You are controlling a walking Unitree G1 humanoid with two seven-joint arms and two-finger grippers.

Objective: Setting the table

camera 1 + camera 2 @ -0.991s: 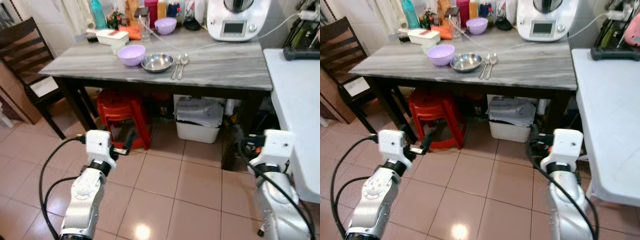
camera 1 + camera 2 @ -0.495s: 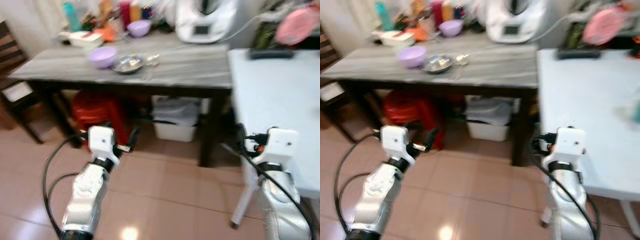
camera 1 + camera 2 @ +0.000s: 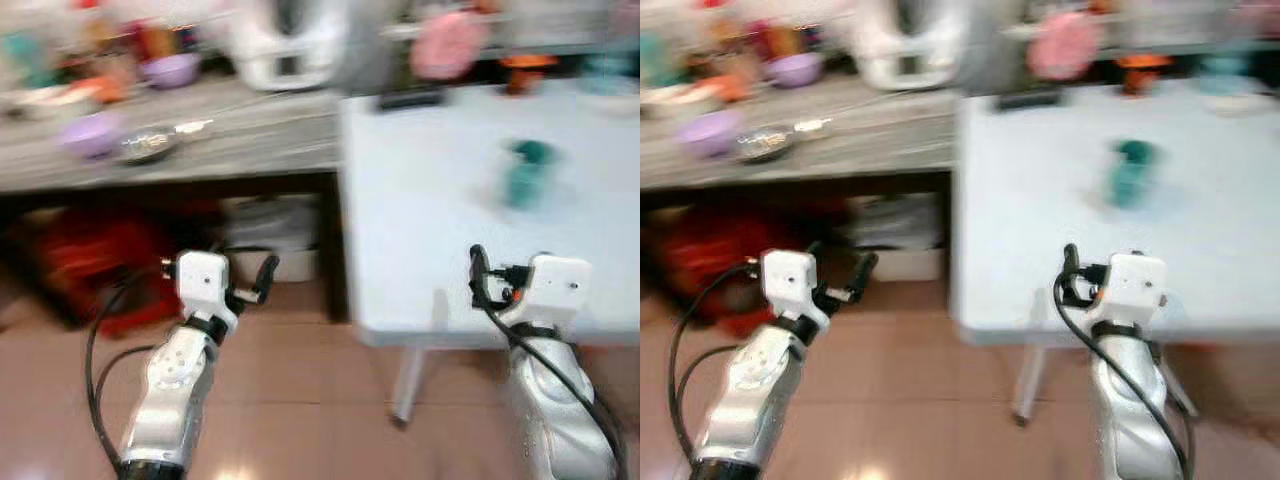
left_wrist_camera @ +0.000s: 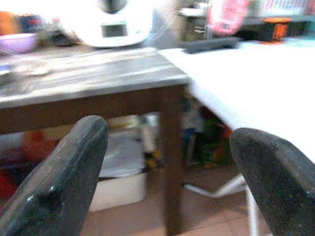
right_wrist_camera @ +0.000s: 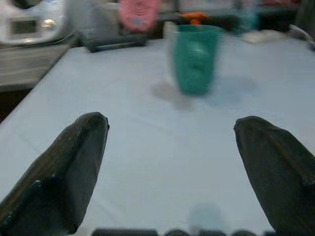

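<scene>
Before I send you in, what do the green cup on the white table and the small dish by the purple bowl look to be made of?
The green cup looks like plastic: opaque teal, matte, with faintly faceted sides, though blur leaves that open. The small dish on the grey table looks like metal, probably stainless steel: silvery grey with a bright glint. The purple bowl beside it reads as plastic, an even pastel with a soft sheen.
</scene>
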